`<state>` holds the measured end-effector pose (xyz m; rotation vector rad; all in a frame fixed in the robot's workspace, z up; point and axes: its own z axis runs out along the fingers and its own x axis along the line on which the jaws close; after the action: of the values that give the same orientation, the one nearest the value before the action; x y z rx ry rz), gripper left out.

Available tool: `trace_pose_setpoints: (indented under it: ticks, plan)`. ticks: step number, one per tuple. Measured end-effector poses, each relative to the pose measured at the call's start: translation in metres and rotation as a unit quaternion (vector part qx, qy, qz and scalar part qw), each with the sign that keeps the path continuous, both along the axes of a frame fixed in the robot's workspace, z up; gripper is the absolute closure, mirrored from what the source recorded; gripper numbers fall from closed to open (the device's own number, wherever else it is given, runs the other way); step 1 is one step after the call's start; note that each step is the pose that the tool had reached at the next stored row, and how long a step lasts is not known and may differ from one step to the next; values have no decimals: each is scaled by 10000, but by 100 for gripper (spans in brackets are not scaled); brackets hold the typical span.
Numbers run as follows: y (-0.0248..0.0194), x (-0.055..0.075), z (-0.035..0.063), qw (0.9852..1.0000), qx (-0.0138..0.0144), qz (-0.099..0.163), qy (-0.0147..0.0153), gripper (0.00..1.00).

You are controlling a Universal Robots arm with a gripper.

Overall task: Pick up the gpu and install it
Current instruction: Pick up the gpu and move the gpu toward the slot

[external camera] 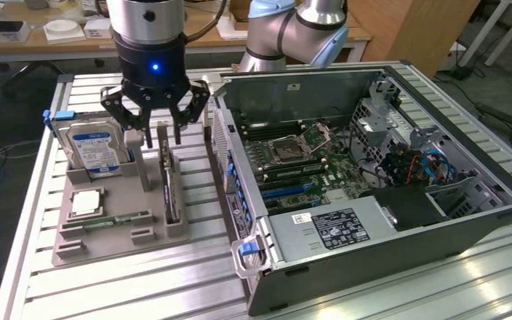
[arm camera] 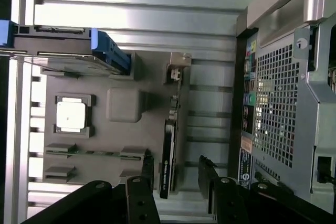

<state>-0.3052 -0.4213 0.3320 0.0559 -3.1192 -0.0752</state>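
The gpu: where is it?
The gpu stands on edge in the grey holder at the exterior view's left of the computer case, beside the hard drive, beneath the gripper.

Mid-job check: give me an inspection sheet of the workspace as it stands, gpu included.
Surface: slatted metal table carrying a grey parts tray and an open computer case.
Job's things: gpu standing on edge in the tray, not lifted.
Clutter: hard drive, processor chip and memory stick in the same tray.
Gripper: gripper open, low over the gpu, a finger on each side, not closed on it.
Cables: blue and red leads inside the case.
Surroundings: desk and wooden cabinet behind; floor cables.
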Motion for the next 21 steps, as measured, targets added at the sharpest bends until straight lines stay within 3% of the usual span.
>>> trace_pose_setpoints:
  ticks: [6,12,21]
  plan:
    - [-73,0,-30,10000,-9,47,-1,53]
    - [-86,1,-75,9995,-11,304,-1,53]
    - [-106,0,-226,9999,-15,108,-14,53]
